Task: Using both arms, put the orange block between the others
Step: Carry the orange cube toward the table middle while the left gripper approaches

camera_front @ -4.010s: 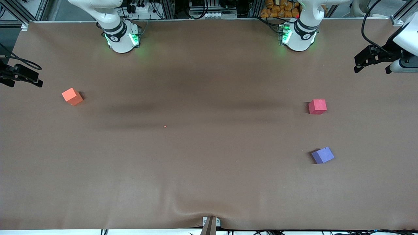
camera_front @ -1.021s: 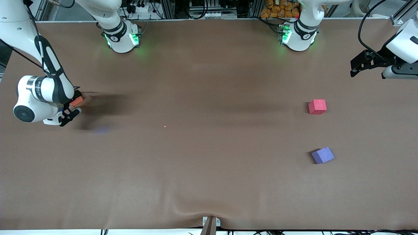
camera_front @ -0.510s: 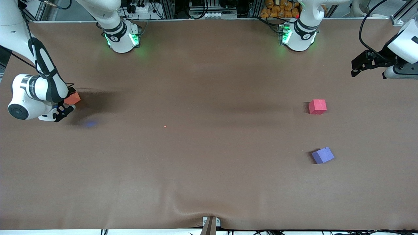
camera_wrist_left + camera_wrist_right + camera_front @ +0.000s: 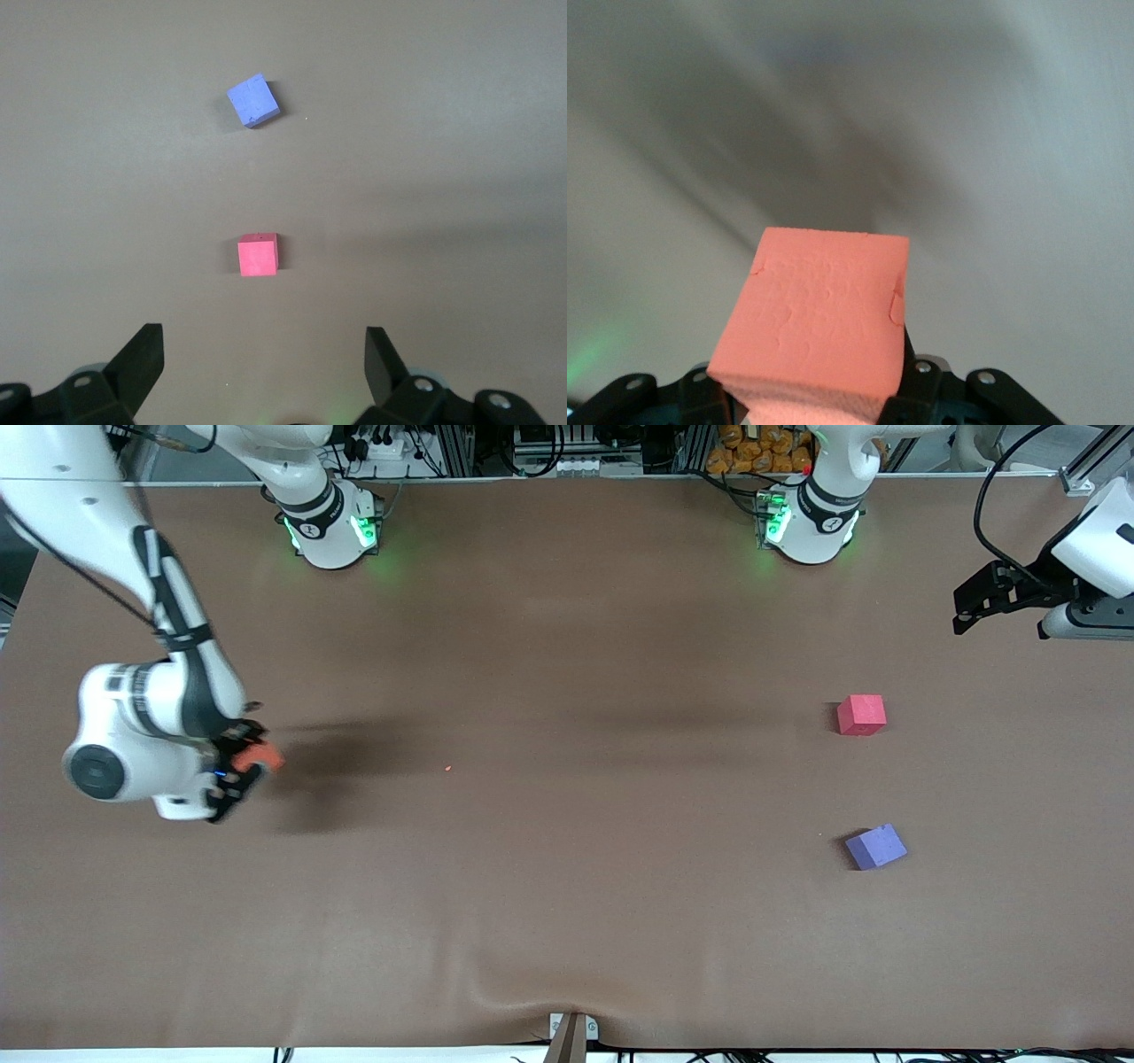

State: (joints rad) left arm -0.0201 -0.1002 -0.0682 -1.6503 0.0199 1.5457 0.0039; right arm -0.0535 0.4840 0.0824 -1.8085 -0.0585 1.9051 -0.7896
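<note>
Brown surface [image 4: 567, 886]: right gripper [image 4: 237, 766] jaws clenched on orange block [image 4: 262, 756], lifted at 9 o'clock. Left gripper [image 4: 970, 607] waits, jaws released. Carry and placement between pinkish-red cube [image 4: 861, 715] and lavender cube [image 4: 875, 847] at 3 o'clock remain.

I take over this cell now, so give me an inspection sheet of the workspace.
Surface: brown table cover, wrinkled at the edge nearest the front camera.
Job's things: orange block lifted; pinkish-red cube and lavender cube lie apart at the left arm's end.
Clutter: tiny orange speck.
Grippers: right tool shut on orange block; left tool open, waiting above the table.
Cables: black cable to left arm.
Surroundings: equipment racks by the bases.
</note>
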